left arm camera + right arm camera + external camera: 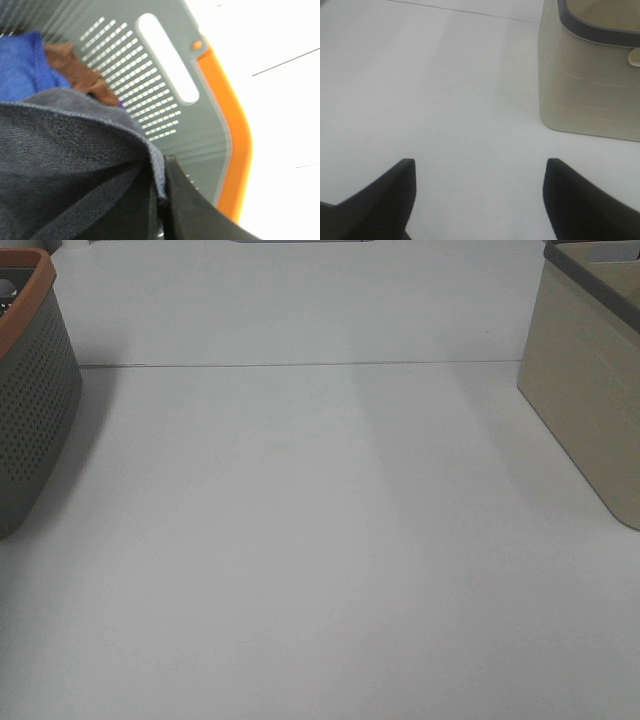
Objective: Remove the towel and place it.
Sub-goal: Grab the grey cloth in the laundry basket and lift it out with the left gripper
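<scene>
Left pincer: pinched tight on the towel
Towel sits: in orange-rimmed grey basket, overlapping blue cloth
Right pincer: jaws wide, over white table, near beige basket

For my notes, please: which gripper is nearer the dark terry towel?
Left gripper: shut on the towel in the grey perforated basket. Right gripper: open, by the beige basket.

- The right gripper hung over the white table, its two dark fingers spread wide with bare tabletop between them.
- A beige basket with a dark grey rim stood on the table, apart from the gripper.
- A thin seam crossed the table farther off.
</scene>
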`<act>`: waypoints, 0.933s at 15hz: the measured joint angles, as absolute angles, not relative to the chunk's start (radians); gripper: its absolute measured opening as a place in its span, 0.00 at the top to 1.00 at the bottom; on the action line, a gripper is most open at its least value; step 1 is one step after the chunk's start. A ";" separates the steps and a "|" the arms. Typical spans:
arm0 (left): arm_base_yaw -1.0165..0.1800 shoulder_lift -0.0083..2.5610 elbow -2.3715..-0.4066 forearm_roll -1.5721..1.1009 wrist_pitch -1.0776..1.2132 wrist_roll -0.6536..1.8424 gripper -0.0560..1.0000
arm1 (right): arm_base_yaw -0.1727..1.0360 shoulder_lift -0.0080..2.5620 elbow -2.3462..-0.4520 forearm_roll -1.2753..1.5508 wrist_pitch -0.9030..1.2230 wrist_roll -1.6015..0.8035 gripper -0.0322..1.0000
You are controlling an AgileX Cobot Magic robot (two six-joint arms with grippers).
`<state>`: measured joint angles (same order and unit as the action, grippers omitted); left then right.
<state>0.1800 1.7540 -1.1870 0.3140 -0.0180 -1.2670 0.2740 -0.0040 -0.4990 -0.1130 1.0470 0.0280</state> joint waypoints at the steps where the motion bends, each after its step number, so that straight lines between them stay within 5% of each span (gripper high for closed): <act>1: 0.180 1.715 -1.187 0.317 -0.018 -1.267 0.95 | 0.274 -0.004 -0.499 -0.113 1.047 0.028 0.28; 5: 0.180 1.559 -1.187 0.335 -0.059 -1.267 0.95 | 0.274 -0.004 -0.499 -0.113 1.047 0.028 0.28; 14: 0.180 1.448 -1.187 0.400 -0.692 -1.267 0.95 | 0.274 -0.004 -0.499 -0.113 1.047 0.029 0.28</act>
